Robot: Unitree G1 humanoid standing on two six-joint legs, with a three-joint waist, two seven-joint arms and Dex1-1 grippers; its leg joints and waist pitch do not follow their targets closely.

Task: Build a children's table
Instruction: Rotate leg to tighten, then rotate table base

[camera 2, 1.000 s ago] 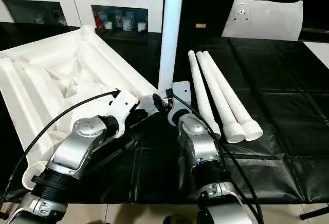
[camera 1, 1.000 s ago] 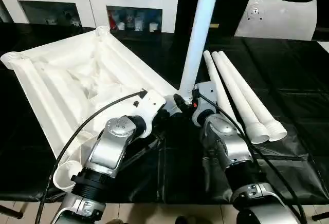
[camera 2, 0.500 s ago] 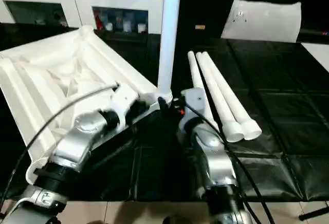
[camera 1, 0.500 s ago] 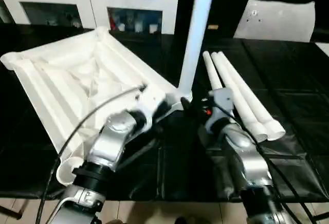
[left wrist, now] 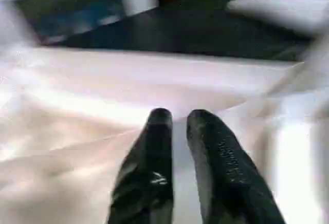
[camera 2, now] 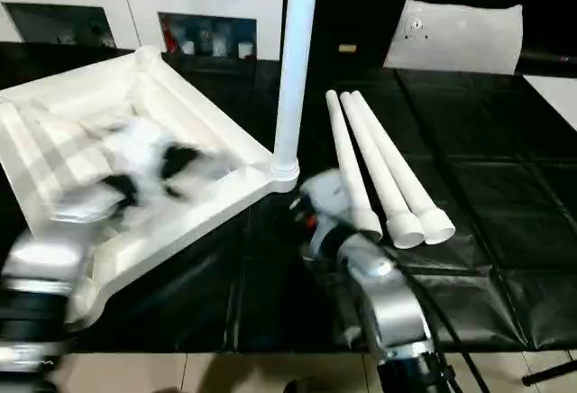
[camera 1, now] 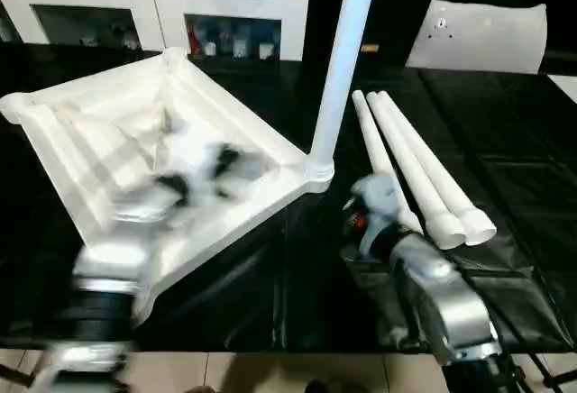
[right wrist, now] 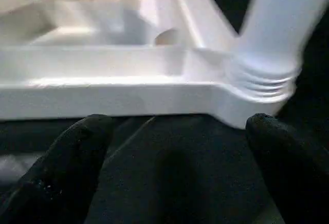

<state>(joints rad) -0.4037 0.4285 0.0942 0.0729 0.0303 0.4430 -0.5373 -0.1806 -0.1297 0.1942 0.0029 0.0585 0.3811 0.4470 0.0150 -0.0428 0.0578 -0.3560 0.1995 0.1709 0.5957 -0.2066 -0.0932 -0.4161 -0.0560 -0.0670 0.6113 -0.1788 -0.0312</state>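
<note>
The white tabletop (camera 1: 86, 136) lies underside up on the left of the black-covered table. One white leg (camera 1: 347, 41) stands upright in its near right corner socket (camera 1: 317, 173). Three more legs (camera 1: 410, 172) lie side by side to the right. My left arm (camera 1: 171, 190) is a blur over the tabletop's ribs; my left gripper (left wrist: 179, 118) hangs just above the white plastic, fingers almost together with nothing between them. My right gripper (right wrist: 180, 120) is wide open and empty, a short way in front of the socket corner (right wrist: 262, 77), clear of the leg.
A white cabinet (camera 1: 117, 5) runs along the back. A flat white piece (camera 1: 478, 37) leans at the back right. Black cloth (camera 1: 523, 141) covers the table, whose front edge is close below my arms.
My right gripper has opened wide and drawn back from the foot of the upright leg. My left arm has swung left over the tabletop. The leg stays standing in its socket.
</note>
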